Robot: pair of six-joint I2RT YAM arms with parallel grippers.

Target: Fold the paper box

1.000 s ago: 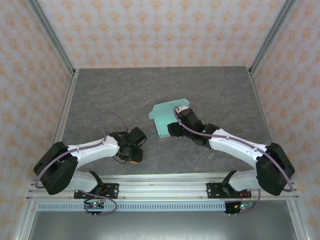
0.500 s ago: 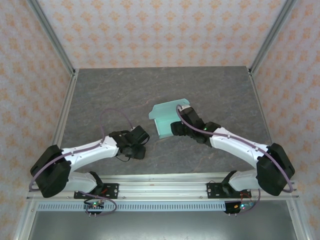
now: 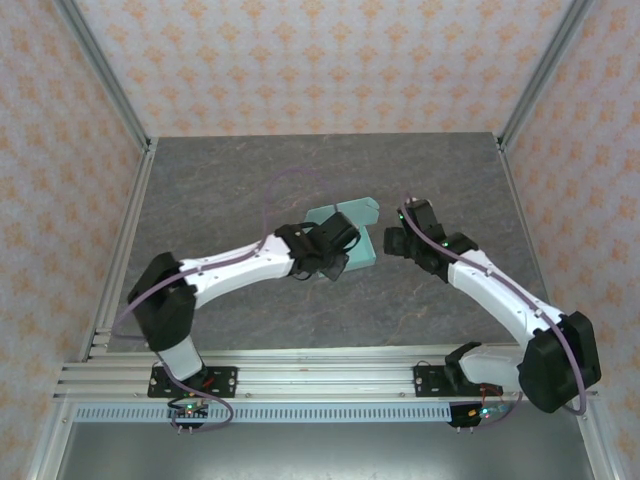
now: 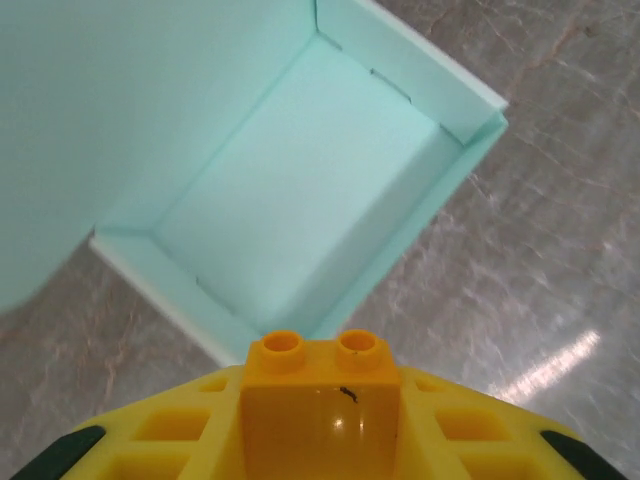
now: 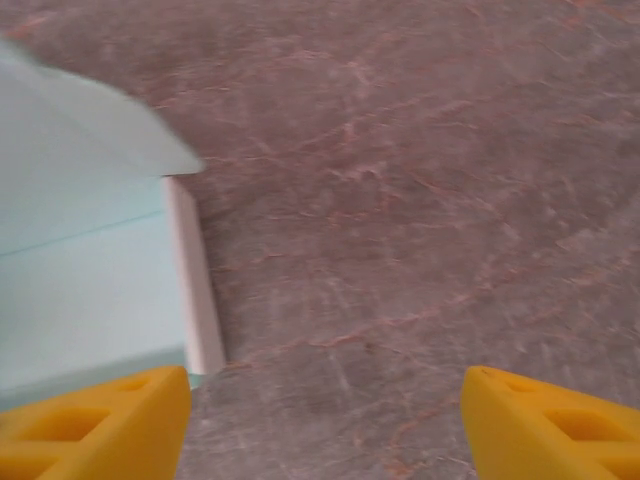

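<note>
The paper box is a pale mint-teal open tray with upright walls, and its lid flap is raised at the back. In the top view the paper box sits mid-table. My left gripper is shut on a small orange studded block, held just above the box's near wall. From above, my left gripper covers the box's left half. My right gripper stands open over bare table, with the box's outer wall by its left finger. In the top view my right gripper is just right of the box.
The dark grey marbled table is framed by metal posts and patterned walls. Open floor lies behind the box and along both sides. A purple cable loops above the left arm.
My left arm has swung from the near left across to the box, carrying the orange block. My right gripper has drawn back to the right, off the box.
</note>
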